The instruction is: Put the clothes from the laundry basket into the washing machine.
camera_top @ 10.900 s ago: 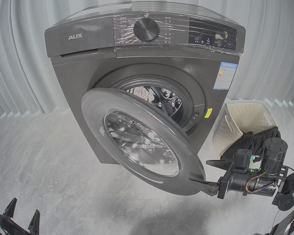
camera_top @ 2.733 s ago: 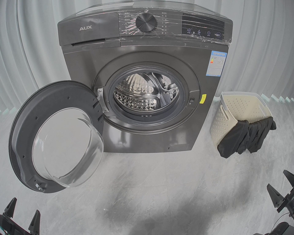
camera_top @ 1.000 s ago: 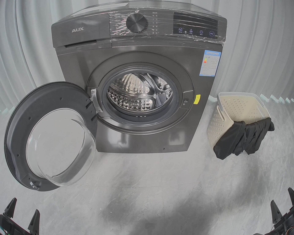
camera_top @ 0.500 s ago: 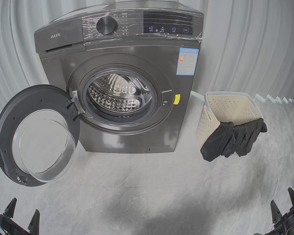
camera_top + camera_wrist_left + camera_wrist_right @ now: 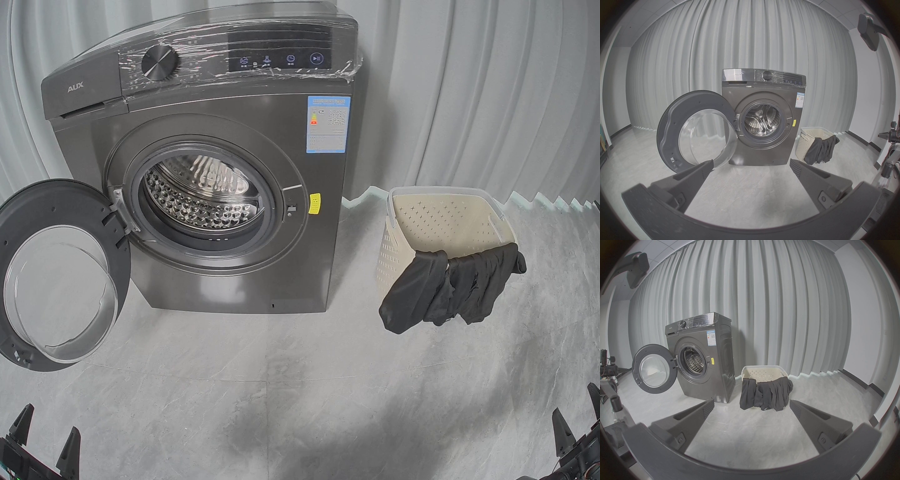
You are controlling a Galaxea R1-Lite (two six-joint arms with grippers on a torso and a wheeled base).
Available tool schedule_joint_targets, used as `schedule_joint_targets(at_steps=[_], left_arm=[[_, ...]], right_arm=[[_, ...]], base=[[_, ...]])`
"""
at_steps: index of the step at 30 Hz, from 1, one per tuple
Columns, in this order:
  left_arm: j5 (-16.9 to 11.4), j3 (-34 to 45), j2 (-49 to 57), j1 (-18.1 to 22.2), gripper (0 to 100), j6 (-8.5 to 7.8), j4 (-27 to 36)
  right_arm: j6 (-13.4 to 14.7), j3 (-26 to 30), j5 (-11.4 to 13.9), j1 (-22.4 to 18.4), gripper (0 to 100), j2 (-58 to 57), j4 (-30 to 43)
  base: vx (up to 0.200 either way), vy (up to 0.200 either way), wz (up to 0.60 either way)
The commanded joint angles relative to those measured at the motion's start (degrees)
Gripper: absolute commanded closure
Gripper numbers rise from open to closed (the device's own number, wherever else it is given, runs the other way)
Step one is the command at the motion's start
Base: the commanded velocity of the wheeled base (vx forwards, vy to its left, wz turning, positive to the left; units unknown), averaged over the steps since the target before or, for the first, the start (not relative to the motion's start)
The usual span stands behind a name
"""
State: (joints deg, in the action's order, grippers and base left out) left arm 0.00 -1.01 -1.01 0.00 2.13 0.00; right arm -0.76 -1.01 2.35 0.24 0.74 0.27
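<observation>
Beside the grey washing machine (image 5: 250, 119), black clothes (image 5: 450, 287) drape a perforated cream basket (image 5: 390, 256); both end effectors (image 5: 49, 420) (image 5: 575, 409) gape empty.

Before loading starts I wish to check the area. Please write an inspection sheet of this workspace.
Surface: grey tiled floor.
Job's things: washing machine with door swung open to the robot's left, no clothes visible in drum; laundry basket on the floor to its right; dark clothes draped over the basket's front rim.
Clutter: nothing seen.
Grippers: left gripper and right gripper low, jaws open, holding nothing.
Cables: nothing seen.
Surroundings: pale curtain behind machine and basket.
</observation>
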Motion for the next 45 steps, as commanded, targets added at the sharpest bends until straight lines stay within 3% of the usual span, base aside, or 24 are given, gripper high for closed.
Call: schedule_joint_targets(at_steps=[1,7,13,25,45], left_arm=[[0.0,0.9,0.9,0.0,0,-0.02,0.0],[0.0,0.9,0.9,0.0,0,0.06,0.0],[0.0,0.9,0.9,0.0,0,0.06,0.0],[0.0,0.9,0.9,0.0,0,-0.02,0.0],[0.0,0.9,0.9,0.0,0,-0.02,0.0]], right_arm=[[0.0,0.9,0.0,0.0,0,-0.7,0.0],[0.0,0.9,0.0,0.0,0,-0.7,0.0],[0.0,0.9,0.0,0.0,0,-0.7,0.0],[0.0,0.9,0.0,0.0,0,-0.7,0.0],[0.0,0.9,0.0,0.0,0,-0.7,0.0]], base=[[0.000,0.000,0.00],[0.000,0.000,0.00],[0.200,0.000,0.00],[0.000,0.000,0.00],[0.000,-0.200,0.00]])
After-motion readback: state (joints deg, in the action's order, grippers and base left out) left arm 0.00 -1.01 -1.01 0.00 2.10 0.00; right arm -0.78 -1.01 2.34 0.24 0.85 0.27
